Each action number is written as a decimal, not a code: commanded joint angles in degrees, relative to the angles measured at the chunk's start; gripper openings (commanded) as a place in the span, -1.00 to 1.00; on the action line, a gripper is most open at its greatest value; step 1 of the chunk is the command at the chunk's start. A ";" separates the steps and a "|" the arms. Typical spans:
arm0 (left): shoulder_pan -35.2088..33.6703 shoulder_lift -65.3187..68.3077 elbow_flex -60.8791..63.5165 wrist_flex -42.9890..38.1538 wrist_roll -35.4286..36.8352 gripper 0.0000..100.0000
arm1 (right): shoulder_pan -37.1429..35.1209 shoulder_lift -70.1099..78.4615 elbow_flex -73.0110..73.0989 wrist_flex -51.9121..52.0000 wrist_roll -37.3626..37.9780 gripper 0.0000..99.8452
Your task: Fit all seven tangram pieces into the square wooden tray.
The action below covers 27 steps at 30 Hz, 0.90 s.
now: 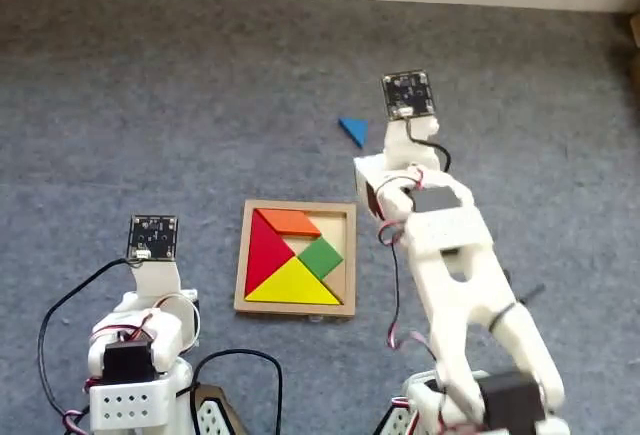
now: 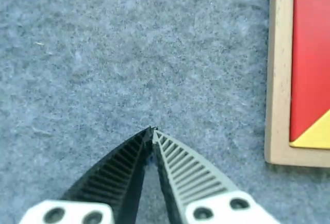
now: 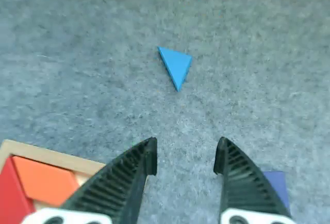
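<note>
**RISK.** The right hand [image 3: 185,157] is lined up on the small blue triangle [image 3: 175,65], judged the next pick.
- The piece is thin and lies flat on the soft grey bench [image 3: 77,38]. Fingers coming down on it may ride over its edges, or push it along the nap instead of lifting it.
- One corner of the triangle points back toward the hand. A close on its slanted sides could squeeze it out forward or twist it.
- A twisted piece would meet the gap left in the tray at the wrong angle and sit proud of its neighbours.
- A dark blue piece [image 3: 277,182] lies just beside the outer face of one finger, partly hidden by it. A sideways correction could knock it.

**RIGHT HAND.** The fingers are parted to a moderate gap, with nothing held and nothing between them.
- Ahead of the tips: the blue triangle, apart from them and roughly in line with the gap.
- Beside the other finger, on the left arm's side: a corner of the wooden tray [image 3: 51,157].

**TRAY CONTENTS.** Four pieces are seated: red triangle [image 1: 262,250], orange piece [image 1: 290,221], green square [image 1: 321,257] and yellow triangle [image 1: 293,283]. Bare wood shows along the side nearest the right arm. Three pieces are judged outstanding.

**LEFT HAND** [image 2: 152,130]. The fingers are closed tip to tip and hold nothing. It is over bare bench, with the tray's rim off to the side toward the right arm and apart from it.
</note>
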 commanded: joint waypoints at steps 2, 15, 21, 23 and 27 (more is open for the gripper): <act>-0.04 -1.80 1.10 0.35 -0.44 -0.97 | 0.57 14.11 -15.16 -2.15 -0.09 -0.61; -0.04 -1.80 1.10 0.35 -0.44 -0.97 | -0.40 55.78 -64.31 13.58 -0.53 -0.35; -0.04 -1.80 1.10 0.35 -0.44 -0.97 | -0.48 67.47 -82.07 20.44 -0.53 -0.35; -0.04 -1.80 1.10 0.35 -0.44 -0.97 | -1.01 70.99 -86.99 22.20 -0.53 -0.35; -0.04 -1.80 1.10 0.35 -0.44 -0.97 | -1.54 77.23 -95.25 26.68 -0.18 -0.35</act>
